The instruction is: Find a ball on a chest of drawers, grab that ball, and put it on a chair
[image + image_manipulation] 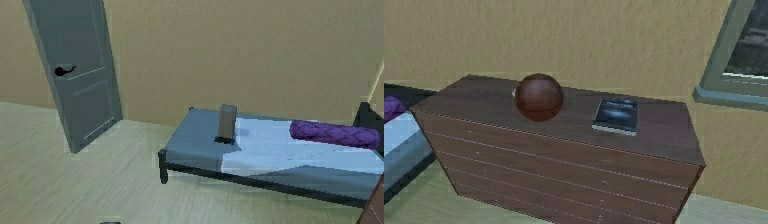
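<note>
Brown ball point(540, 97) rests on the wooden chest point(554, 165), out on the side the arm reaches toward, a book point(616, 114) near it; gripper state cannot be told; recommend centring on the ball, lifting the arm to mid-ball height, then extending straight, clear of the book.

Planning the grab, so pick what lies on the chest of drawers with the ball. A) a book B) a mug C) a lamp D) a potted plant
A: a flat dark book lies on the chest of drawers, apart from the brown ball.
</note>
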Available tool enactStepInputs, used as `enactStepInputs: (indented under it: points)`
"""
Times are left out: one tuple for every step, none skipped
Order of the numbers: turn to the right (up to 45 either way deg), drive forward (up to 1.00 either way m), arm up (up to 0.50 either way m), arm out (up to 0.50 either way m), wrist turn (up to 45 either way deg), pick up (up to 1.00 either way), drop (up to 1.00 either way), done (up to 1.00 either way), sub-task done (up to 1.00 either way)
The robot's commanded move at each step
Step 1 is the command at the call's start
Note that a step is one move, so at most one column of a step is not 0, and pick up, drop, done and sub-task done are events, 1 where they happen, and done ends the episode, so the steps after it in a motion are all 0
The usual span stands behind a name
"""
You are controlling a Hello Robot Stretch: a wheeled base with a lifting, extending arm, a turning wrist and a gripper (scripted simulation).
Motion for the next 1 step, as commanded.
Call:
enactStepInputs:
  points:
    - [0.0,0.0,0.38,0.0,0.0,0.0,0.0,0.0,0.0]
